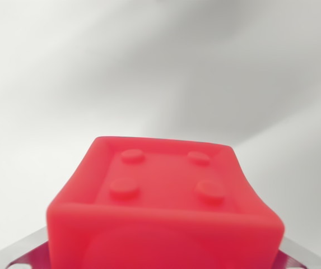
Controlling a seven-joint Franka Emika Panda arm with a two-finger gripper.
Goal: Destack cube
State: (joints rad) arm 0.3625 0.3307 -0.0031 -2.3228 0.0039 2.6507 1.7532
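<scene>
I've got a red cube [166, 207] filling the lower middle of the wrist view, very close to the lens, its face with four round studs turned up toward me. Metal gripper [166, 259] parts peek out at both bottom corners beneath it. The jaws are clamped on the cube. Behind is only a blurred pale surface [160, 67].

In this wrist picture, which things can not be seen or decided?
- Gripper fingers: only metal parts show at the bottom corners; the red cube covers the rest, though they are clamped on it.
- Any cube beneath: hidden by the red cube and the bottom edge.
- Cube's near face: blurred, partly cut off.
- Surface behind: a blurred pale grey, no detail.
</scene>
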